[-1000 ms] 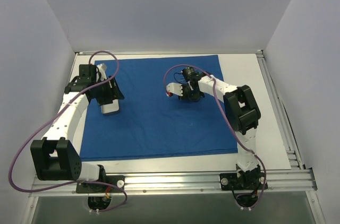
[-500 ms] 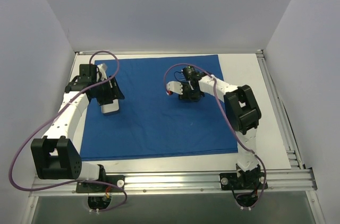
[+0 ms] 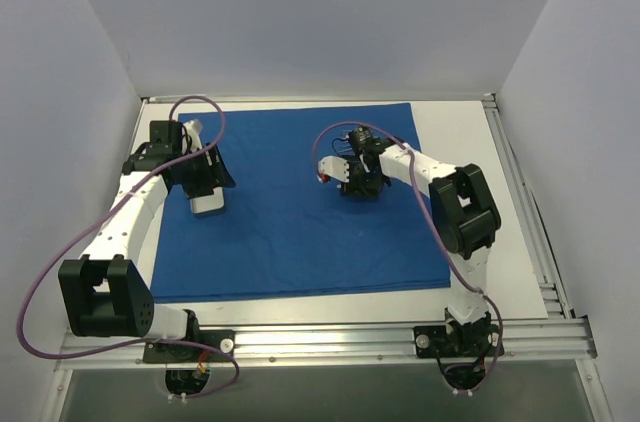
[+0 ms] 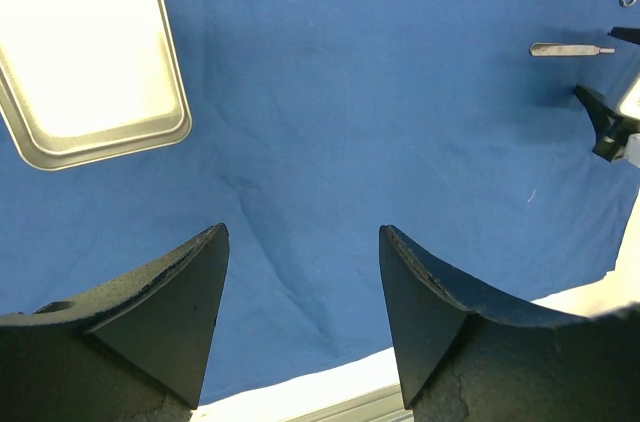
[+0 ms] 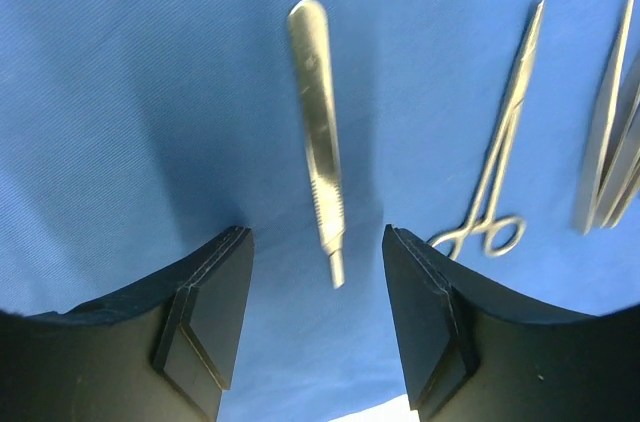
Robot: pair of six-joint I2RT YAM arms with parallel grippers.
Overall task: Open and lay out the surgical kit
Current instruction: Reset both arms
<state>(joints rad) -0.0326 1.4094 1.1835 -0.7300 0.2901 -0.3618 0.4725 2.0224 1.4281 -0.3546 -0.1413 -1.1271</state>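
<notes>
- Table (image 3: 465, 142): white, smooth and flat. A silver rail runs along its near edge.
- Surgical kit wrap (image 3: 290, 232): royal-blue cloth, opened into one large rectangular sheet that covers the middle of the table. The weave is matte and soft, with faint creases showing in the left wrist view. Only the top view takes in the whole sheet, and the small contents are hard to make out there.
- Left gripper (image 4: 302, 242): released. Its rough black wedge-shaped fingers are spread, and blue cloth and the white table edge show between them. It hangs over the sheet's 9 o'clock side.
- Right gripper (image 5: 315, 237): also released, with matching dark fingers held wide above the cloth toward 1 o'clock on the sheet.
- Tray (image 4: 90, 42): a shallow, pale metal rectangle with rounded corners and a raised rim. It glares bright and lies on the cloth at 10 o'clock in the left wrist view.
- Scalpel handle (image 5: 318, 132): flat and silvery, with a rounded far end and a ribbed grip. It lies on the cloth in line with the gap between the right gripper's fingers, and nothing grips it.
- Ring-handled forceps (image 5: 497, 142): thin bright steel, lying at 2 o'clock from the handle and apart from it.
- Tweezers (image 5: 608, 112): slim steel blades cut off by the 3 o'clock edge of the right wrist view.
</notes>
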